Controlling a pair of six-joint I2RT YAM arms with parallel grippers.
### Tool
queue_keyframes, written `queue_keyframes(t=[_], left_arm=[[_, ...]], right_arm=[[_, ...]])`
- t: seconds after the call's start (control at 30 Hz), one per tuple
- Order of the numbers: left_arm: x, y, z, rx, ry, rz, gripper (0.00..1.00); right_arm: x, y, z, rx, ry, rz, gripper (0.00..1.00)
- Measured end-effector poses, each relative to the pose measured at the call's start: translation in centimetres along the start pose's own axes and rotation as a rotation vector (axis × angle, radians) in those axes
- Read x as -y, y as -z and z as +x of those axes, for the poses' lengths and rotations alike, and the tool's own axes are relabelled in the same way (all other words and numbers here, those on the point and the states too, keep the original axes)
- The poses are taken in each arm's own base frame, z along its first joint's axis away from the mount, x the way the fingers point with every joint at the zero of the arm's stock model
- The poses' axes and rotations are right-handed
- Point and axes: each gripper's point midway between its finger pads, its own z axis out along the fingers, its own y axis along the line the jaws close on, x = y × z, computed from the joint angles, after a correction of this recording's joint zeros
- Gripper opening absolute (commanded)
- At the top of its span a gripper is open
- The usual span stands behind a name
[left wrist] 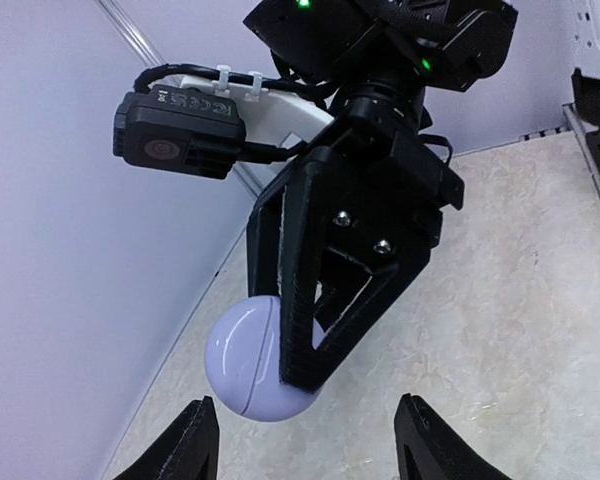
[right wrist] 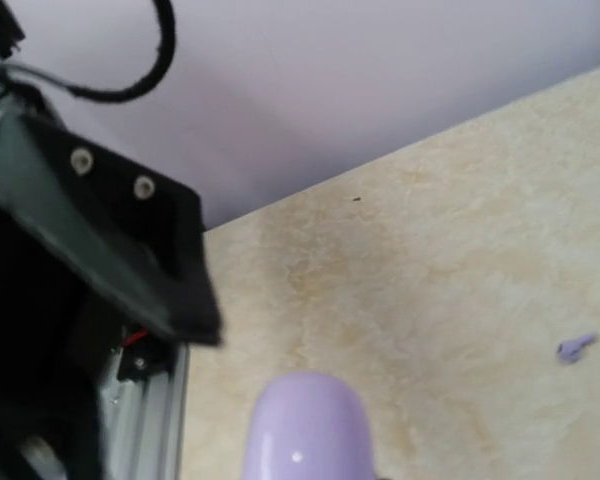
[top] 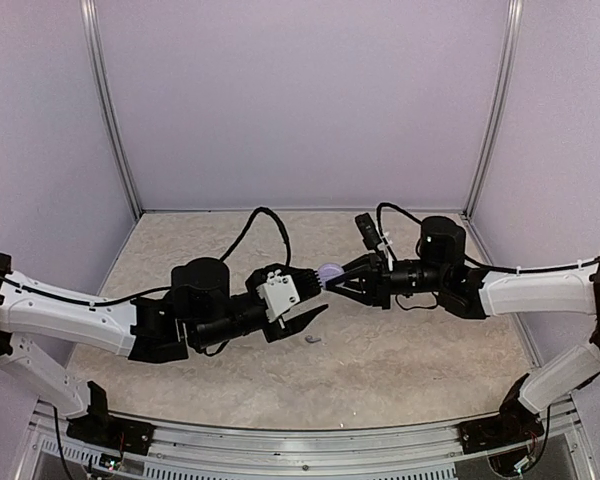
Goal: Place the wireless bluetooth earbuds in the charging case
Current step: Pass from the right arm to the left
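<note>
The right tool (top: 336, 279) is pressed together on a lilac charging case (left wrist: 242, 365), a smooth egg-shaped shell with a thin seam running across it. It holds the case in the air above the middle of the bench (top: 410, 350), with one black finger (left wrist: 298, 330) lying across the front of the shell and the other hidden behind it. In the right wrist view only the rounded end of the case shows at the bottom edge, so that view does not tell whether the lid is shut. The left tool (left wrist: 305, 440) faces the case from the left with its two fingers spread wide and nothing between them. It is just beside the case but not touching it. One tiny lilac earbud (right wrist: 576, 346) lies loose on the bare bench, near the middle and a little nearer than the two tools, below the left tool's lower finger in the overhead view. It is apart from the case and from both tools. Its stem shows as a short stub, but which way it lies is too small to make out. Both arms reach inward from the left and right sides and meet over the centre of the beige, mottled bench, with pale lilac walls (top: 300, 100) behind and to either side.
</note>
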Motion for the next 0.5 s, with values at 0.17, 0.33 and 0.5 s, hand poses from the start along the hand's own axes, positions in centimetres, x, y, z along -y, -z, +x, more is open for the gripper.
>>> queue_keyframes(t=[0.17,0.33,0.5], left_arm=[[0.0,2.5,-2.3,0.091,0.136,0.117,0.58],[-1.5,3.8,-2.9,0.138,0.296,0.207,0.53],[-0.3,4.1,-3.1,0.134,0.367,0.307,0.46]], right_arm=[[-1.4,1.0,-0.9,-0.013,0.154,0.002,0.14],[-2.9,1.4,-0.4,-0.049,0.285,-0.014,0.15],[-4.3,1.3,0.3,-0.082,0.366,-0.038,0.15]])
